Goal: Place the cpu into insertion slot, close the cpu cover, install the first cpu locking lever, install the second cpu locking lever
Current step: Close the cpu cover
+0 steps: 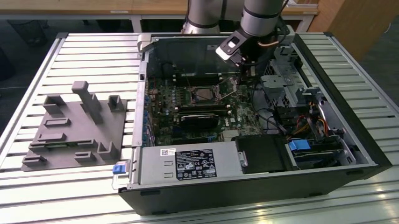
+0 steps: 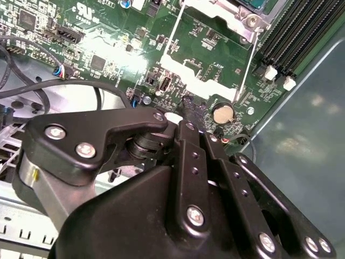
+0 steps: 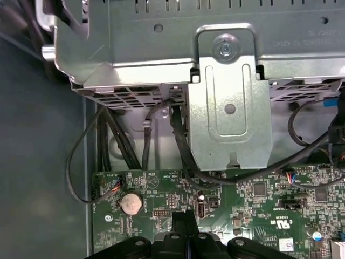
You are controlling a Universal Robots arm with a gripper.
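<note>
Exterior view: one insertion slot (image 1: 204,94), one arm (image 1: 259,18).

Grey moulded fixture (image 1: 74,128) sits by the slatted table's (image 1: 93,51) edge at the exterior view's left. The open computer case (image 1: 249,196) is mid-table, its power supply (image 1: 187,165) on the near wall. In the first wrist view, a coin cell battery (image 3: 131,203) sits at the motherboard's (image 3: 161,189) corner, with black cables (image 3: 186,145) running above.

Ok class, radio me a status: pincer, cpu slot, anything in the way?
Pincer shut, nothing seen in it, low over the motherboard. Insertion slot close by, a lever wire alongside. Coin battery next to the tip; no contact seen.
</note>
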